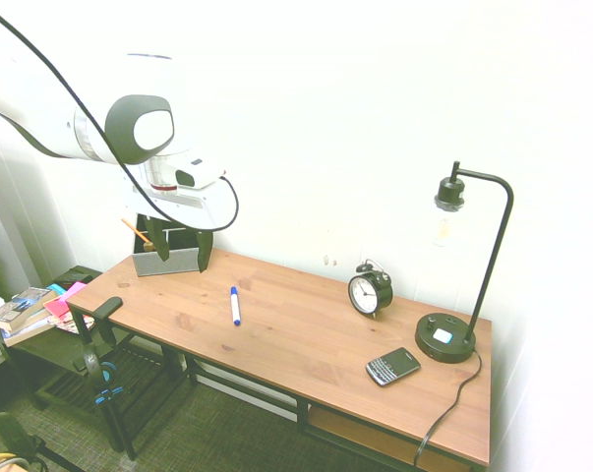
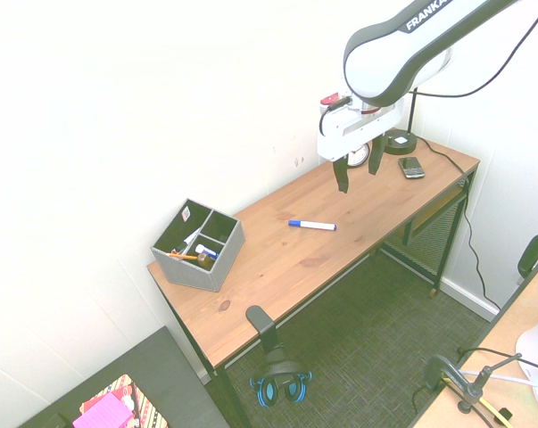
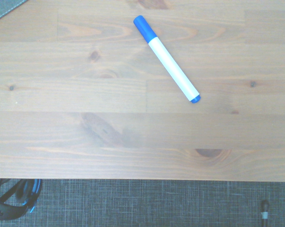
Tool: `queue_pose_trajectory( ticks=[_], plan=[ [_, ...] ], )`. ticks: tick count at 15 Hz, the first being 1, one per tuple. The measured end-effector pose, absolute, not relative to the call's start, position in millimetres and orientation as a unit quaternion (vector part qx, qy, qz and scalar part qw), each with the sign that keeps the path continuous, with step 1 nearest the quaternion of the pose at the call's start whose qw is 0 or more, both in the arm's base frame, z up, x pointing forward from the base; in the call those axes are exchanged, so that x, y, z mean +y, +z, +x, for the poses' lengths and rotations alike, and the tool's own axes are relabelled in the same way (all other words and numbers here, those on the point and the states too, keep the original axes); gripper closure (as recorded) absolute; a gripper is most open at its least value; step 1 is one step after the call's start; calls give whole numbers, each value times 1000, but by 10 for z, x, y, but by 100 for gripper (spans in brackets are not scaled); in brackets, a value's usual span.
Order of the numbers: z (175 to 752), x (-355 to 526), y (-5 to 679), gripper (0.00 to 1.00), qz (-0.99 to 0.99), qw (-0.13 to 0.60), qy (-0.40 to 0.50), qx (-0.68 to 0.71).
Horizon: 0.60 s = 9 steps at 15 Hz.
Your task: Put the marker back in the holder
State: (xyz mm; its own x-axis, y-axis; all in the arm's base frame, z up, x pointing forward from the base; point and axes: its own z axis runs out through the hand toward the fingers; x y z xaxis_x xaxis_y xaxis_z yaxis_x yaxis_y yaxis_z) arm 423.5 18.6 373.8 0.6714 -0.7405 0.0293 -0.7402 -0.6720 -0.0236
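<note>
**Pincer open and empty above bench, marker lying loose**

Pincer (image 2: 358, 169) hangs over the bench (image 2: 358, 232), pointing straight down, fingers spread wide, nothing between them. Marker (image 2: 312, 225) lies flat on the bare wood below, at about 7 o'clock from the pincer in the second exterior view, not touched. Holder (image 2: 197, 254) sits at the far end of the bench, at 9 o'clock from the marker, well apart from it.

Second exterior view looks down into the holder: dark compartments, orange pencil (image 2: 184, 257) and other small items inside. First exterior view has the pincer (image 1: 182, 247) overlapping the holder (image 1: 168, 258), so the compartments are mostly hidden; it alone clearly shows the alarm clock (image 1: 370, 291), phone (image 1: 392, 366) and lamp (image 1: 458, 275). Wrist view gives the marker (image 3: 167, 59) close up: blue cap, white barrel, diagonal on the planks.
</note>
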Motion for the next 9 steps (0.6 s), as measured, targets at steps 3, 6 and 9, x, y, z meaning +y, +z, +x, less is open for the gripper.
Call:
queue_pose_trajectory(
  ticks=[3,6,9],
  plan=[
    [4235,184,3688,0,-926,5,-31,377],
    [4183,298,3270,0,-955,-11,-51,294],
    [4258,574,2804,0,-977,-36,-64,199]
  ],
)
